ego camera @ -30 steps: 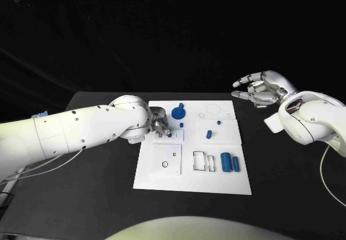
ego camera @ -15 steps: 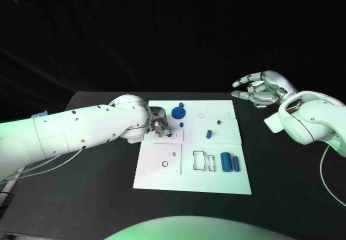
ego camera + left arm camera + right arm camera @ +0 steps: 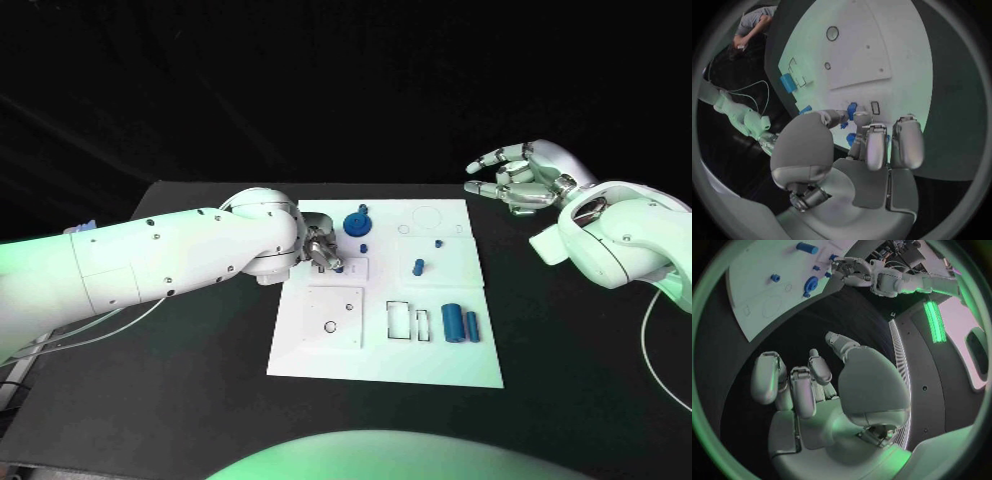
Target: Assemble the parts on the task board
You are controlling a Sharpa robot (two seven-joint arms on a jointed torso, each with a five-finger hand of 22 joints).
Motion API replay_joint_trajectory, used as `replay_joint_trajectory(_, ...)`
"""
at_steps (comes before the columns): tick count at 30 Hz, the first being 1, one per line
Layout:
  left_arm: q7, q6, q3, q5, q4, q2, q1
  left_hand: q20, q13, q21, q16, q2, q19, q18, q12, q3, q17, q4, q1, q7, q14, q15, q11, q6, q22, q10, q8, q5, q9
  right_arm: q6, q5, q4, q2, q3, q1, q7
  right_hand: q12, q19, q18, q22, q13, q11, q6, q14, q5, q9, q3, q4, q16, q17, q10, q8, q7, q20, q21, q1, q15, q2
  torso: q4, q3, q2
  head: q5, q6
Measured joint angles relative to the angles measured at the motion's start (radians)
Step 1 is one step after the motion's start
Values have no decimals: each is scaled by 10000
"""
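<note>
The white task board [image 3: 433, 360] lies mid-table. My left hand [image 3: 320, 247] is over its left far part, fingertips above a raised square plate [image 3: 335, 300]. It pinches a small blue part [image 3: 852, 108] between thumb and fingers, and the part is mostly hidden. Just beyond the hand sits a blue disc [image 3: 356, 222], with a small blue peg [image 3: 365, 247] beside it and another blue piece [image 3: 418, 267] further right. Two blue cylinders [image 3: 460, 324] lie side by side at the board's right. My right hand [image 3: 522, 178] hangs off the board's far right corner, fingers loosely curled and apart, holding nothing.
Rectangular slots [image 3: 405, 322] and a round hole [image 3: 330, 327] are cut in the board's near half. A faint round recess [image 3: 430, 217] marks the far right part. Black table [image 3: 173, 400] surrounds the board on all sides.
The left hand has stayed still over the square plate, and the blue part under its fingertips shows much as before. The right hand has stayed still.
</note>
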Motion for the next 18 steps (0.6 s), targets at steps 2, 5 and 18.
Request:
replay_joint_trajectory(2,-1,14,1,2,-5,9,3,0,56,24,0,-13,0,0,57,-60,0,-61,-119,-17,-16,-16,-23,95,24,120,53,30,0,0,0,0,0,0,-1,2,0,0,0,0,0,0,0,0,0,0,0,0,0,0,0,0,0,0,0,0,0,0,-2,-1,-1,0,-5)
replay_joint_trajectory(5,-1,29,4,11,-24,26,4,0,115,24,0,-87,0,0,57,-110,0,-110,-193,-73,-15,-16,-47,178,65,144,54,38,17,0,0,-4,0,0,-3,3,0,0,-1,0,0,0,0,0,0,0,0,0,0,0,0,0,0,0,0,0,0,0,-4,5,-2,0,-14)
replay_joint_trajectory(18,-11,53,13,77,-209,153,17,-70,153,24,1,-20,70,1,57,-260,0,-265,-482,-183,-14,-89,-98,358,124,265,34,-68,42,-1,-1,-5,-6,-1,-8,6,0,0,0,-27,-34,-37,0,0,0,1,0,0,0,-1,-37,0,0,0,0,0,0,0,-3,2,4,-14,-31)
